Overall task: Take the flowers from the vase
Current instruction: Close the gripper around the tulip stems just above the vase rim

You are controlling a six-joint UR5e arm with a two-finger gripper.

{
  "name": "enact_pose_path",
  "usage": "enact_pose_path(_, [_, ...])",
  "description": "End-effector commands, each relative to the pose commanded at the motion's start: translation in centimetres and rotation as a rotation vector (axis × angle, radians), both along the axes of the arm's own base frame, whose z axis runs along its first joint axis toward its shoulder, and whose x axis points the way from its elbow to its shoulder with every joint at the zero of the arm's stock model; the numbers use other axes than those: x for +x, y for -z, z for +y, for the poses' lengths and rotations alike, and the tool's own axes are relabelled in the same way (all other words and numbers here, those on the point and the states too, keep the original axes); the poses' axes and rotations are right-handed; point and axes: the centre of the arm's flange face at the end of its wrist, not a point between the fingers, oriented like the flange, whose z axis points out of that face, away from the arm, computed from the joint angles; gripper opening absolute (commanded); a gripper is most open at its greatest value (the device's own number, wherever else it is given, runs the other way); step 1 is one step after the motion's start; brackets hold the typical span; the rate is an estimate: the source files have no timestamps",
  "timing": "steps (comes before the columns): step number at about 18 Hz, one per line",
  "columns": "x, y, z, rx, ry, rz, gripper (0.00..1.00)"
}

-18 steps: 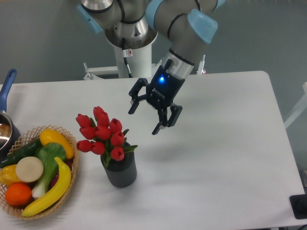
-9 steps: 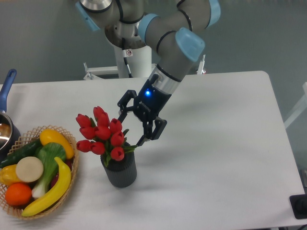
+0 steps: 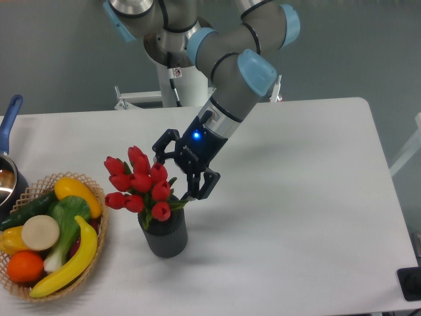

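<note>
— Where's the gripper (image 3: 176, 172)?

— Tilted down to the left, jaws spread wide, nothing held between them. The flowers (image 3: 140, 184) sit just to its left, their right-hand buds right by the fingertips; whether they touch, I cannot tell.

— And the vase (image 3: 166, 234)?

— Below the gripper and slightly left, upright on the table (image 3: 296, 197), flowers in it. A basket (image 3: 99, 232) of fruit lies farther left.

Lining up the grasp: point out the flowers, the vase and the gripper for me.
flowers (image 3: 141, 182), fixed camera, on a red bud mid-bunch.
vase (image 3: 166, 238), fixed camera, on its ribbed side wall.
gripper (image 3: 172, 176), fixed camera, midway between its open fingertips, at the bunch's right edge.
</note>
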Motion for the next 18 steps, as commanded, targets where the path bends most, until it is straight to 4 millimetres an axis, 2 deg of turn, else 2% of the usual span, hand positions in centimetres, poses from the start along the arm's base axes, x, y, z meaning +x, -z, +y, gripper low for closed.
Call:
enact_pose_path(6, [0.0, -0.7, 1.8, -0.009, -0.028, -0.032, 1.0])
enact_pose_path(10, [0.8, -0.2, 2.6, -0.006, -0.008, -0.025, 1.0])
enact_pose_path(18, [1.2, 0.0, 3.0, -0.006, 0.005, -0.019, 1.0])
